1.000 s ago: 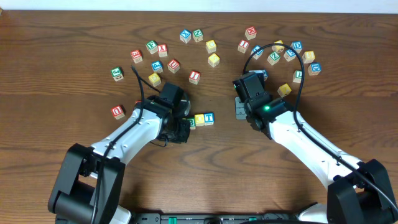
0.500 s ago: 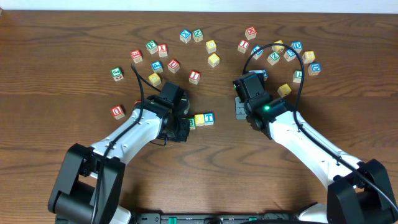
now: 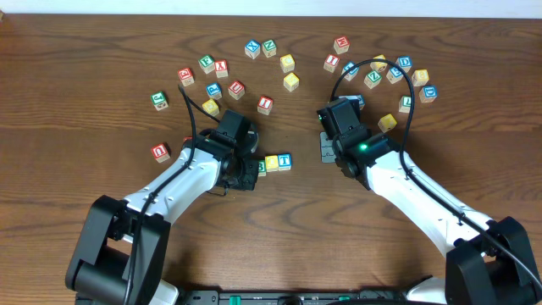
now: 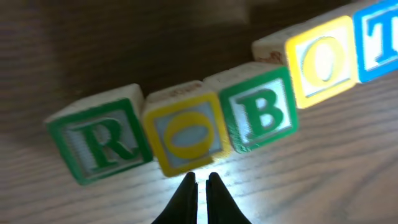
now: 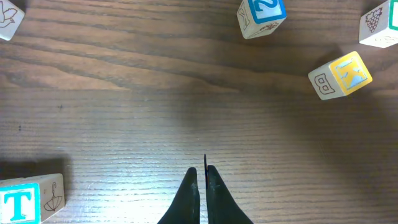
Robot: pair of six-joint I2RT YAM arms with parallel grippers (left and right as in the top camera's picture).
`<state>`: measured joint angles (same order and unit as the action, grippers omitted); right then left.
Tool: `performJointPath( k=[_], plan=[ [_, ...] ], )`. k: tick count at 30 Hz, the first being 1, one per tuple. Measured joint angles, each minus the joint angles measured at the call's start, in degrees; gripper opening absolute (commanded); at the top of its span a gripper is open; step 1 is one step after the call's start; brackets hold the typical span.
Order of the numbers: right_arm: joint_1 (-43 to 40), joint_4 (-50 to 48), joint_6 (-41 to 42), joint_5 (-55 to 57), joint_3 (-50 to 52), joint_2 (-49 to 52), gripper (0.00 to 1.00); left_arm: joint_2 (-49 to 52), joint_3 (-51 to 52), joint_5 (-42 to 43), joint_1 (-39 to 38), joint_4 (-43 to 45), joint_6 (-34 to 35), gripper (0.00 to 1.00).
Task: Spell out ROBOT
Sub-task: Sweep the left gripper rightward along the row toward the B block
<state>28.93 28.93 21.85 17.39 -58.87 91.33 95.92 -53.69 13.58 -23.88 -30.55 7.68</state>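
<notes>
In the left wrist view five cubes stand in a slanting row: green R (image 4: 99, 140), yellow O (image 4: 183, 134), green B (image 4: 261, 112), a second yellow O (image 4: 320, 59) and blue T (image 4: 379, 37). My left gripper (image 4: 202, 180) is shut and empty, its tips just in front of the first O. Overhead, the left gripper (image 3: 246, 176) covers the row's left part; only the yellow cube (image 3: 272, 162) and T (image 3: 284, 160) show clearly. My right gripper (image 5: 202, 177) is shut and empty over bare wood, right of the T cube (image 5: 25, 199).
Loose letter cubes lie scattered across the far half of the table, such as a red-lettered one (image 3: 265, 104) and a cluster at the back right (image 3: 398, 72). A yellow K cube (image 5: 342, 74) and a blue-lettered cube (image 5: 261, 15) lie ahead of the right gripper.
</notes>
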Motion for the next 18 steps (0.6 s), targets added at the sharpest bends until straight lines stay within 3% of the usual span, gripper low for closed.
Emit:
performJointPath(
  k=[18],
  plan=[
    [0.0, 0.0, 0.0, 0.0, 0.0, 0.0, 0.01, 0.0, 0.0, -1.9, 0.0, 2.1, 0.0, 0.08]
  ],
)
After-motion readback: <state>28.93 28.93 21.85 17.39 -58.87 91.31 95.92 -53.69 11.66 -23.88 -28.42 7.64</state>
